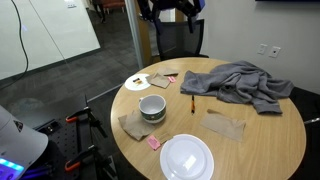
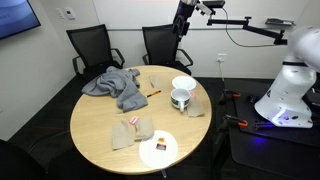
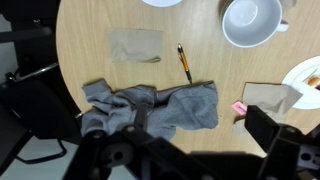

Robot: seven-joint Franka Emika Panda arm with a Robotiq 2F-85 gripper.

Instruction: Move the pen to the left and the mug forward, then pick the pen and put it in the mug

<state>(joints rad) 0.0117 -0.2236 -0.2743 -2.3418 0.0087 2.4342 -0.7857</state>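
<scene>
Round table (image 1: pixel 262 138) bears one pen (image 1: pixel 190 103), one mug (image 1: pixel 152 108), one cloth (image 1: pixel 236 82).

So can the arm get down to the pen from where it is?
Probably yes: the pen lies bare on the table, tip right at grey cloth but clear of mug, fingers open above it.

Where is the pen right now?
In the wrist view, the pen lies flat on the table, between the mug and the grey cloth.

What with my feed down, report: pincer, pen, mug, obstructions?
Pincer open, high above round wooden table, empty. Thin orange-red pen flat on table, apart from squat off-white mug. Crumpled grey cloth close beside pen.
</scene>
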